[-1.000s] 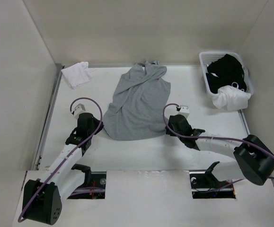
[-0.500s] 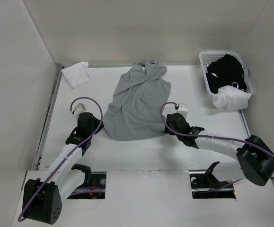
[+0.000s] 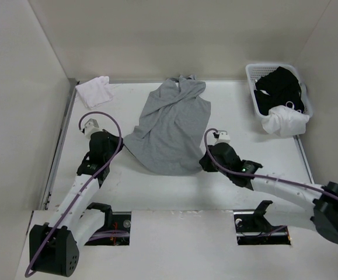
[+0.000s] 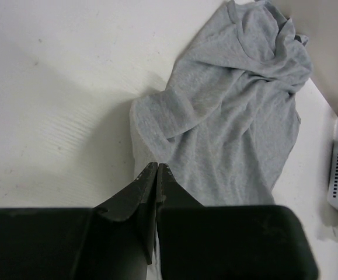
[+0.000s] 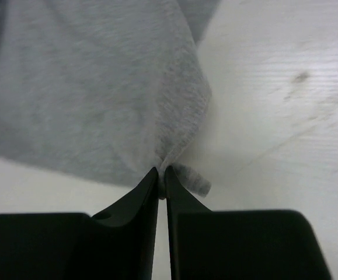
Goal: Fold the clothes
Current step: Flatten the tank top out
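Pinching the lower hem of a light grey tank top (image 3: pixel 171 125) from both sides, two robot arms work at a white tabletop (image 3: pixel 157 186). The left gripper (image 3: pixel 119 146) has its fingers pressed together on the garment's lower left corner, where the hem is turned up in a small fold. The right gripper (image 3: pixel 205 164) is clamped on the lower right corner, a small tuft of knit bunched between its tips. The top lies mid-table, its neckline crumpled toward the far edge and its hem toward the near edge. A white basket (image 3: pixel 251 87) at the far right corner holds a black garment (image 3: pixel 279 87) and a white garment (image 3: pixel 285 122). A small white cloth (image 3: pixel 94 91) lies folded at the far left corner.
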You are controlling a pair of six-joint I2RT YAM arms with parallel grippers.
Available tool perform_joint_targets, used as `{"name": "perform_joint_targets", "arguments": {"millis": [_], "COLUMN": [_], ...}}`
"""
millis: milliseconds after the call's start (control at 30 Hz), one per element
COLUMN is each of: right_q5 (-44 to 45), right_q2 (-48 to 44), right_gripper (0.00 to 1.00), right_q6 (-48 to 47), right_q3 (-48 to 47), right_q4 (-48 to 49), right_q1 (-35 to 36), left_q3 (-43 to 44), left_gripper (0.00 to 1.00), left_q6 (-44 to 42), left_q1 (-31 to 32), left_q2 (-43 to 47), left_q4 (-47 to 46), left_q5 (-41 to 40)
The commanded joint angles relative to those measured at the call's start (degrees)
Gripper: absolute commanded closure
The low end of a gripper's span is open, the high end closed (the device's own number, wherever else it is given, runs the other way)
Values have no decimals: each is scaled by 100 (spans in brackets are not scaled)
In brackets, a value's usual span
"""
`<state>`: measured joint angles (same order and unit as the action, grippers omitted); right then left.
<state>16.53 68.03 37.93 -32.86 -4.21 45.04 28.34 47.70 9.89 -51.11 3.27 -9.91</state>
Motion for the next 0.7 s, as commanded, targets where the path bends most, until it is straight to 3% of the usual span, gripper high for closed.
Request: {"name": "perform_joint_targets", "arguments": {"millis": [0,100,233,267,367,533,600,667], "right_q5": [-903,-1678,-1803,-1725,-1408,-592,-467,-406], "right_q2": [-728,-949,-459,-335,-281,-790,-870,-801], "right_gripper": [87,83,48,46,49,68,68,63], "right_q6": [495,592,557,540,479,793,1179,1505], "right_q3": [-106,7,166,175,131,385,526,666], "right_q4": [-834,-828,-284,-169,-80,-790,-1055,-1117], "right_q1": [334,230,-656,-815,-818,122,430,703], "left_q3": [251,207,163,155,155,23,-56,-126], "left_gripper": [100,100,100,100,100,100,100,100], "left_q6": [-59,-42,-7,-7,-42,-68,-68,-68], "left_q1": [-27,-53,-71,-62,-71,-53,-1,61], "left_q2": [119,75,-13,5,119,216,189,189], "left_q4": [-213,-248,-318,-318,-257,-256,-283,-292], "left_q5": [-28,-37,-37,-37,-37,-37,-37,-37]}}
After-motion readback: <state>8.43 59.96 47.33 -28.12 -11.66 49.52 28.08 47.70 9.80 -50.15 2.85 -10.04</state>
